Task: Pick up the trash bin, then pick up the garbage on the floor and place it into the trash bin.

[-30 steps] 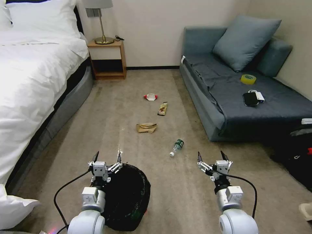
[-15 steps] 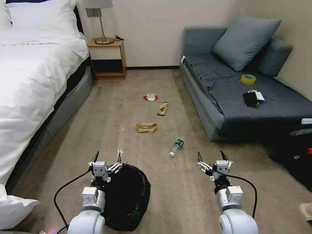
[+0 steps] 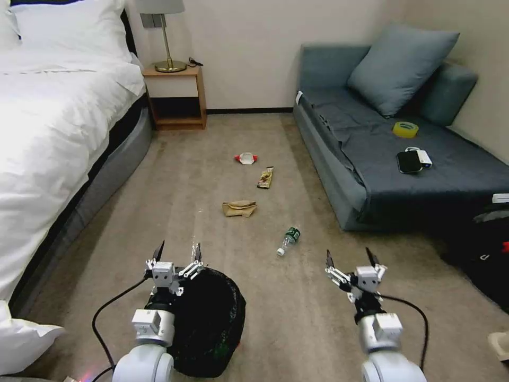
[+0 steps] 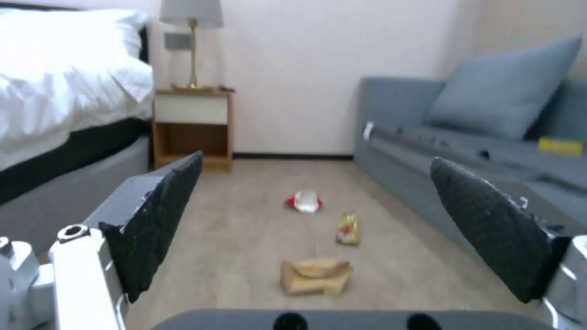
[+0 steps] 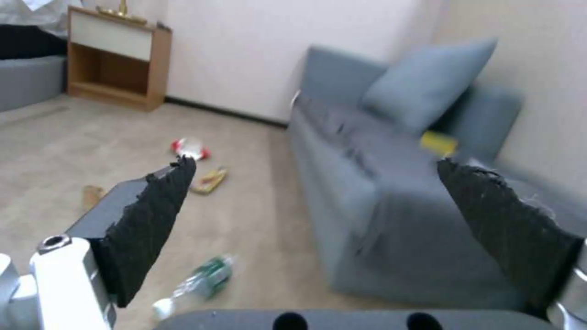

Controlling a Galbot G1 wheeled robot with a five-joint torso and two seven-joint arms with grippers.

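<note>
The trash bin (image 3: 212, 318), lined with a crinkly black bag, stands on the carpet at the lower left. My left gripper (image 3: 178, 251) hangs open just above its far left rim, holding nothing. My right gripper (image 3: 350, 258) is open too, above bare carpet to the right. The garbage lies ahead in a loose line: a clear bottle with a green label (image 3: 288, 240) (image 5: 197, 282), a crumpled brown paper bag (image 3: 239, 208) (image 4: 315, 276), a brown-gold wrapper (image 3: 265, 177) (image 4: 347, 229) and a white packet with red ends (image 3: 246, 157) (image 4: 304, 201).
A white bed (image 3: 47, 132) runs along the left, a grey sofa (image 3: 403, 159) along the right with a yellow tape roll (image 3: 405, 129) and a black phone (image 3: 409, 161) on it. A wooden nightstand (image 3: 175, 98) with a lamp stands at the back wall. A dark bag (image 3: 485, 254) sits at the right edge.
Both grippers have shifted slightly right in the head view, the right one more. The bin and the litter lie as before.
</note>
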